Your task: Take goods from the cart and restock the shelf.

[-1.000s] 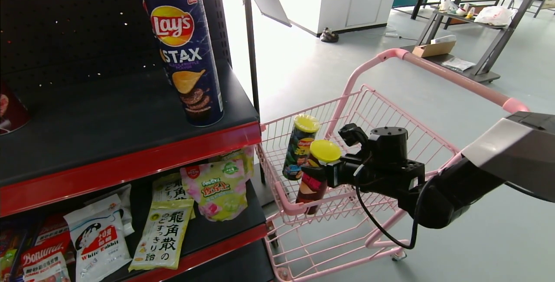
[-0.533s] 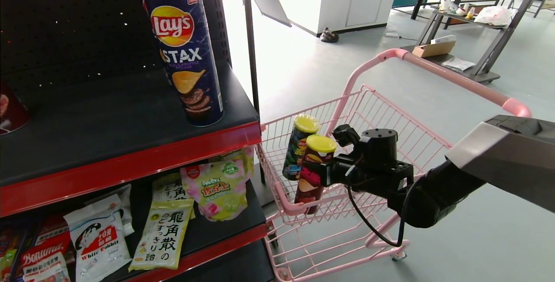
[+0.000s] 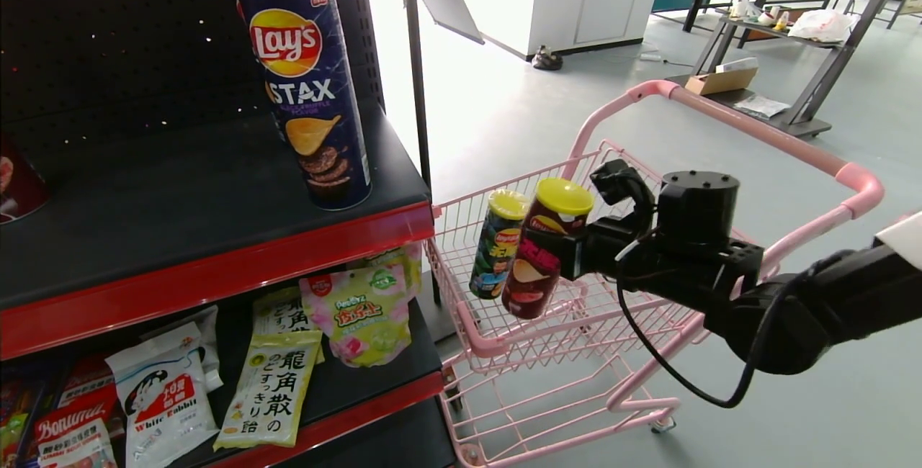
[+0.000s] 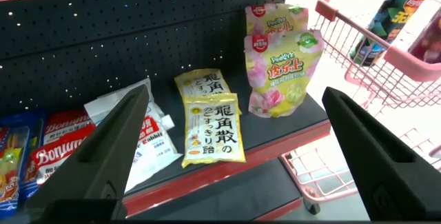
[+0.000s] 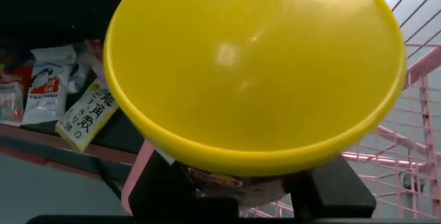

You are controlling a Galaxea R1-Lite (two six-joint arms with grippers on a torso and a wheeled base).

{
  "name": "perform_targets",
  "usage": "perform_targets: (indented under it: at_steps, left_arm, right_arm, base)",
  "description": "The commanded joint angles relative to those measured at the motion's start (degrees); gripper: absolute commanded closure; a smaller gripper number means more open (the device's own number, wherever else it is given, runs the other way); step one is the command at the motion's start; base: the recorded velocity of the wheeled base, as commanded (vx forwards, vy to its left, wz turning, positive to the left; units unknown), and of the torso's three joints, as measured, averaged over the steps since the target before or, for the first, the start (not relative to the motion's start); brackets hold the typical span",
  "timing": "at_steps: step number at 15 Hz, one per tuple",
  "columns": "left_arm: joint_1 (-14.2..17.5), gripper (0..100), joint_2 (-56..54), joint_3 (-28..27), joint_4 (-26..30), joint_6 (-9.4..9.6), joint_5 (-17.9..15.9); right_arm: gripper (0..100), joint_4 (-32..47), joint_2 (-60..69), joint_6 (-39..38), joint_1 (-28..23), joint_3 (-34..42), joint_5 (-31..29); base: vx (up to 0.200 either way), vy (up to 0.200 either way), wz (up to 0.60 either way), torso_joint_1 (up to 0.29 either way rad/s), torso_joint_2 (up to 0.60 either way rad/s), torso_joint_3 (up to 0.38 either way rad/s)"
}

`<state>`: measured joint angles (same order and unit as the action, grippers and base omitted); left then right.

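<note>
Right gripper (image 3: 560,253) is clamped on the dark red can (image 3: 528,279), its jaws drawn in only as far as the can's width, gripping the upper body just under the yellow lid (image 3: 564,196). In the right wrist view that lid sits right above the two black fingers (image 5: 160,191), which press the can from either side. The can hangs tilted, lid leaning back toward the wrist, base swung out toward the shelf (image 3: 180,198). It is up off the pink cart (image 3: 720,119), with the basket's wire floor below the gripper.

Just past the held can, on the far side from the wrist and a little lower, a second can (image 3: 497,248) with a green and dark label stands upright inside the basket against its front corner (close beside the held one; I cannot tell whether they touch).

Out beyond the fingertips and higher, the shelf's top board carries a tall blue can (image 3: 306,86), well apart from the gripper. Below that board, lower than the gripper, snack bags lie on the next level: a pink-and-green pouch (image 3: 360,313), a yellow packet (image 3: 270,381) and a white bag (image 3: 166,389).

Left gripper (image 4: 234,94) is spread wide with nothing between its fingers, facing that lower row, the yellow packet straight ahead of the gap.
</note>
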<state>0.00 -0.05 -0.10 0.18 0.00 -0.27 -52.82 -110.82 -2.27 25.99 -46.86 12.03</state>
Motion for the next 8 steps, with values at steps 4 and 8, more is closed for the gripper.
perform_targets:
  at_steps: [4,8]
  left_arm:
    - [0.0,0,0.0,0.0,0.0,0.00,0.0]
    - [0.0,0,0.0,0.0,0.0,0.00,0.0]
  right_arm:
    - [100,13.7,19.2,3.8,-4.2,-4.1,-0.1]
    - [100,35.0,38.1,5.3,-6.5,-4.2,-11.9]
  base:
    - [0.000,0.000,0.00,0.000,0.00,0.000]
    - [0.000,0.000,0.00,0.000,0.00,0.000]
